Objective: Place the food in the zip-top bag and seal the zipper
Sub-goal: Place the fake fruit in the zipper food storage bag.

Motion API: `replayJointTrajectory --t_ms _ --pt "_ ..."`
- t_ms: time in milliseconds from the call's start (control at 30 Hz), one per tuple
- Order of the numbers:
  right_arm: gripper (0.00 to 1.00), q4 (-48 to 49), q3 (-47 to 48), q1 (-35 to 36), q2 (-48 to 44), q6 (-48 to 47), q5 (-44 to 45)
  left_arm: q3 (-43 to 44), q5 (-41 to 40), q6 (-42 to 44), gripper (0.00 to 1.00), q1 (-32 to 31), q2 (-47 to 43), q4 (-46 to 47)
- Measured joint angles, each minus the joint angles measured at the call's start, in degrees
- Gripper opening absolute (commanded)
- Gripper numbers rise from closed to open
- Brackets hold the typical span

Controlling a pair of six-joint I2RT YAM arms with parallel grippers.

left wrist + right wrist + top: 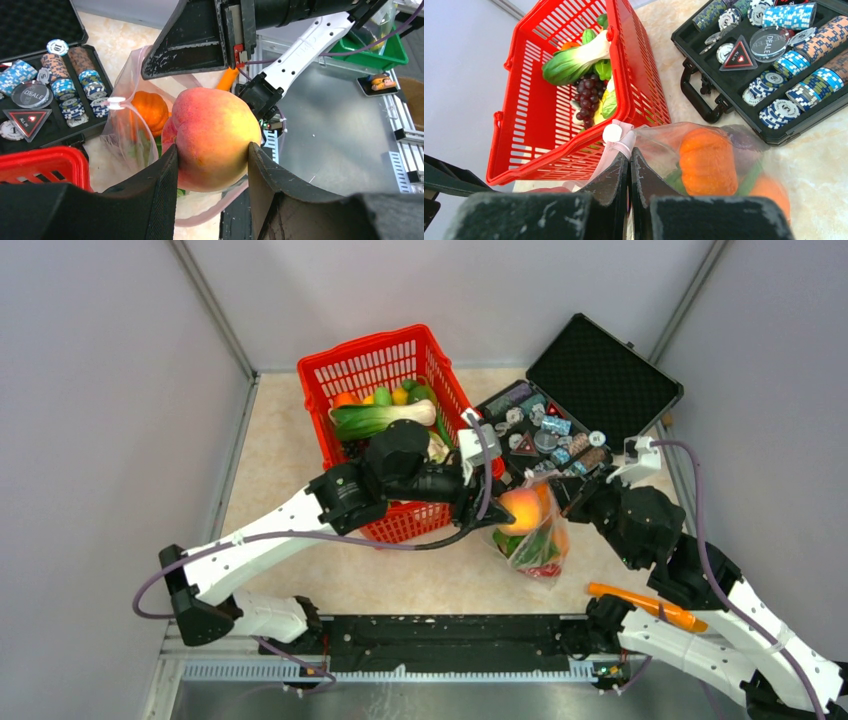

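Observation:
My left gripper (212, 150) is shut on a peach-coloured toy fruit (212, 130) and holds it over the open mouth of the clear zip-top bag (125, 135). In the top view the fruit (520, 508) sits at the bag's (542, 548) upper end, right of the red basket. My right gripper (629, 156) is shut on the bag's pink zipper strip (616, 150), beside its white slider (612, 133). A small orange pumpkin (706, 162) and green pieces lie inside the bag. More food, a leafy green (574, 57) and grapes (586, 92), lies in the basket.
The red lattice basket (330, 375) stands behind the left arm. An open black case (600, 370) of poker chips lies at the back right, close to the bag. An orange-handled tool (645, 605) rests near the right arm's base. Grey walls enclose the table.

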Motion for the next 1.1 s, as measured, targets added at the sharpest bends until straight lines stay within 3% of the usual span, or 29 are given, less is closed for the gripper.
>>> replayJointTrajectory --t_ms 133,500,600,733,833,967,1100 --pt "0.00 0.0 0.0 0.0 0.0 0.0 -0.1 5.2 0.1 1.6 0.16 -1.0 4.9 -3.7" --pt "0.00 0.0 0.0 0.0 0.0 0.0 -0.1 5.6 -5.4 3.6 0.17 -2.1 9.0 -9.9" --pt "0.00 0.0 0.0 0.0 0.0 0.0 -0.1 5.6 -8.3 3.6 0.23 -2.1 9.0 -10.4" --pt "0.00 0.0 0.0 0.0 0.0 0.0 -0.1 5.8 -11.2 3.2 0.42 -2.2 9.3 -10.7" --pt "0.00 0.0 0.0 0.0 -0.1 0.0 -0.1 6.6 -11.6 2.6 0.67 -2.2 10.2 -10.7" --pt "0.00 0.0 -0.2 0.0 -0.3 0.0 0.0 7.0 -11.6 2.3 0.82 -2.4 10.6 -10.7" --pt "0.00 0.1 -0.6 0.0 -0.8 0.0 0.0 7.0 -12.0 2.3 0.87 -2.4 10.4 -10.7"
